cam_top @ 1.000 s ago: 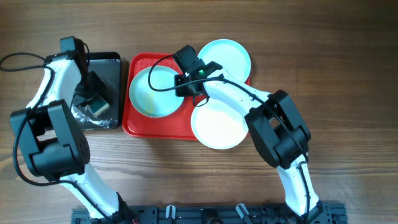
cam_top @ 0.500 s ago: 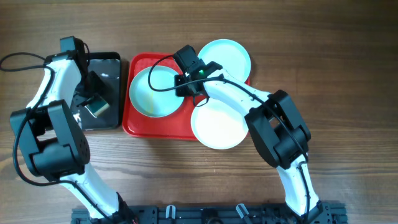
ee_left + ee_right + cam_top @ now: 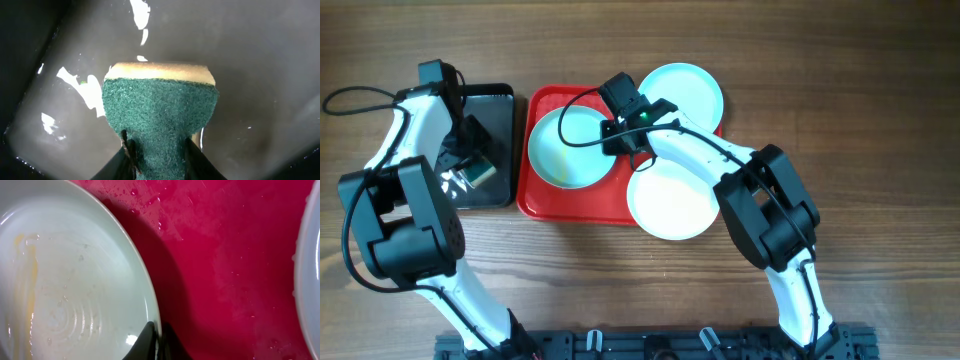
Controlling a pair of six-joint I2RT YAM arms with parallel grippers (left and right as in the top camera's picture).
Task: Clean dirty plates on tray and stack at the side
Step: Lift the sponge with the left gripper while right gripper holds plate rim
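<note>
Between the tips of the right end effector (image 3: 158, 340), clamped shut, sat the rim of a pale mint plate (image 3: 75, 280), wet and yellow-streaked, on the red tray (image 3: 225, 255). The left end effector (image 3: 159, 152) gripped a green sponge (image 3: 160, 105).

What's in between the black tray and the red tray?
Only a thin strip of bare wooden table separates the black tray and the red tray, seen from overhead.

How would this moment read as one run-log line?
left gripper: shut on sponge, over black tray | right gripper: shut on rim of smeared plate in red tray | stack: not started
</note>
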